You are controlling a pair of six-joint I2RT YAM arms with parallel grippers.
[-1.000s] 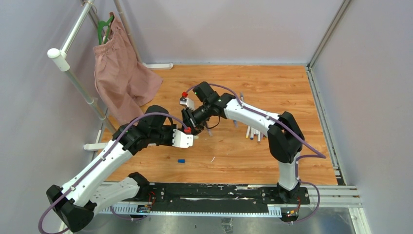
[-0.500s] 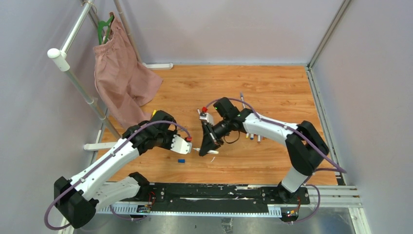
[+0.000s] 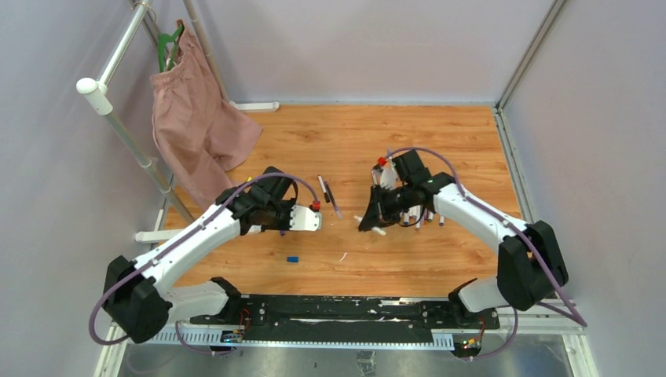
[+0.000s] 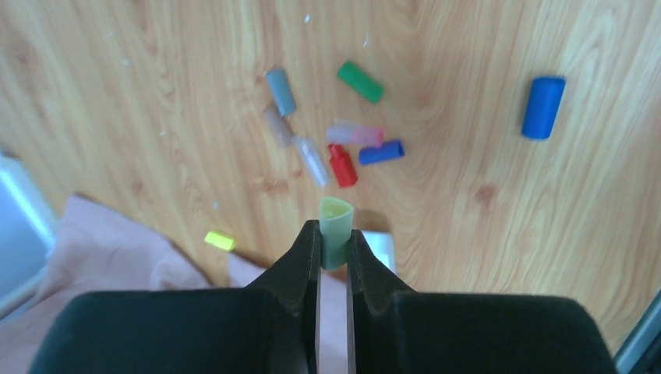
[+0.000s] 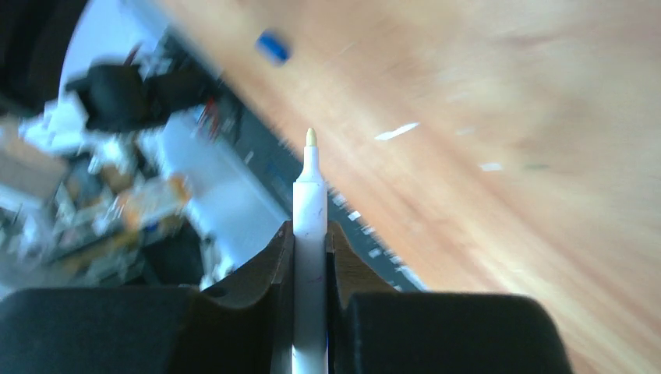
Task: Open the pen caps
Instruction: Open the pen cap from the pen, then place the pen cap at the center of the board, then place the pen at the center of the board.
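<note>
My left gripper (image 4: 334, 243) is shut on a pale green pen cap (image 4: 336, 222) and holds it above the wooden table. Below it lie several loose pen caps: green (image 4: 360, 82), grey (image 4: 280, 91), pink (image 4: 355, 134), blue (image 4: 381, 152) and red (image 4: 341, 165). A larger blue cap (image 4: 542, 107) lies apart and also shows in the top view (image 3: 292, 258). My right gripper (image 3: 371, 222) is shut on a white pen barrel (image 5: 309, 210), which is uncapped with its yellowish tip (image 5: 310, 138) bare. The cap pile is hidden under my left arm in the top view.
Pink shorts (image 3: 196, 126) hang from a white rack (image 3: 126, 133) at the left, and their cloth reaches under my left gripper (image 4: 101, 249). A yellow cap (image 4: 220, 240) lies by the cloth. Two pens (image 3: 328, 194) lie mid-table. More pens (image 3: 420, 216) lie beside my right arm.
The grippers were together on one pen. They have pulled apart: the right moved right with the bare barrel, and the left stayed at the left with the cap.
</note>
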